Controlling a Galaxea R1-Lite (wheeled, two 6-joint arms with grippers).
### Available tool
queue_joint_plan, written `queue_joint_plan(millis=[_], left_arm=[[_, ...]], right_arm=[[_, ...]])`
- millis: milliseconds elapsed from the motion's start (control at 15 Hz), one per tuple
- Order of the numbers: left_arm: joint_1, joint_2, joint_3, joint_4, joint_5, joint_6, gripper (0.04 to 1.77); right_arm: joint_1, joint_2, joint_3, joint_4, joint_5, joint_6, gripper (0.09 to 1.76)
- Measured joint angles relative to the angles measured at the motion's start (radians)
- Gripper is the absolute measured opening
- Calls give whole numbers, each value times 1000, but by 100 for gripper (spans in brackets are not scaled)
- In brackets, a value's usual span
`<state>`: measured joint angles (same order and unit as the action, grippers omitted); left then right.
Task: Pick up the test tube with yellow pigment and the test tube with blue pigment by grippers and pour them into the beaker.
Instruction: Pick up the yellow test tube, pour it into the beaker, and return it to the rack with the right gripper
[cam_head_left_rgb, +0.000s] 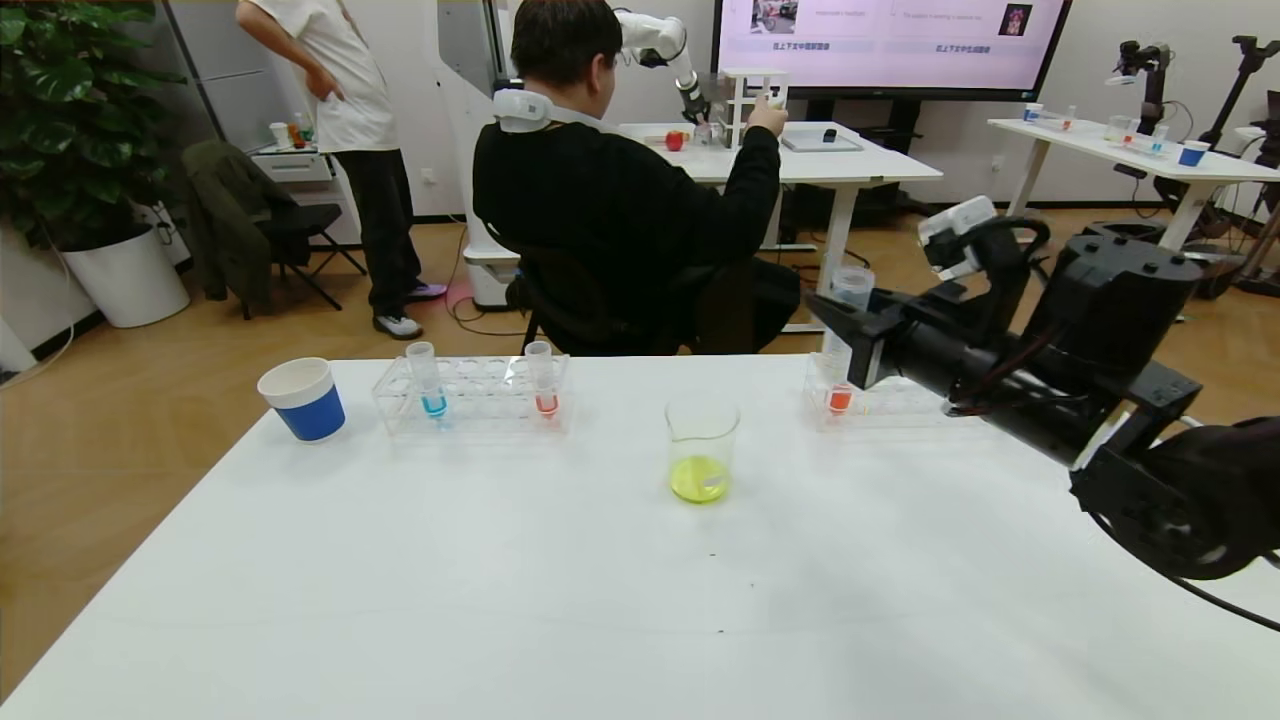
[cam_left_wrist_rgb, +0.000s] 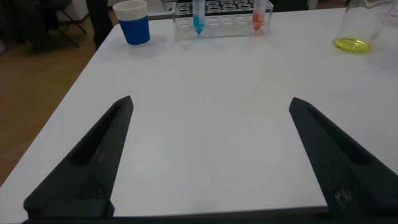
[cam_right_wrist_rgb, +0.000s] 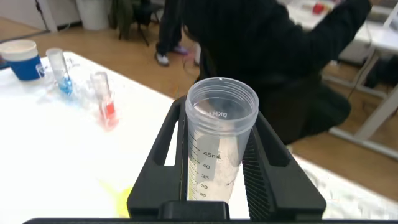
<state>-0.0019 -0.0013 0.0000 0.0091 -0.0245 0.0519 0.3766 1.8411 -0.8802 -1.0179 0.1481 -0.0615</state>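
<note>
My right gripper is shut on a clear graduated tube, held upright above the right rack. This is the yellow pigment's test tube, and the part I see holds no liquid. Yellow liquid lies in the beaker at the table's middle. The test tube with blue pigment stands in the left rack. My left gripper hangs open low over bare table, well short of that rack.
Orange-red tubes stand in the left rack and the right rack. A blue-and-white paper cup sits at the far left. A seated person is just beyond the table's far edge.
</note>
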Motion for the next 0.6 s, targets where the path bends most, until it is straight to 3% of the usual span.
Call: queue_joint_plan(millis=[200,600], left_arm=[[0,0,0,0,0,0,175],[0,0,0,0,0,0,175]], right_arm=[[-90,-108,44,154,15,43,51],[-428,-133,18,159,187,42,51]])
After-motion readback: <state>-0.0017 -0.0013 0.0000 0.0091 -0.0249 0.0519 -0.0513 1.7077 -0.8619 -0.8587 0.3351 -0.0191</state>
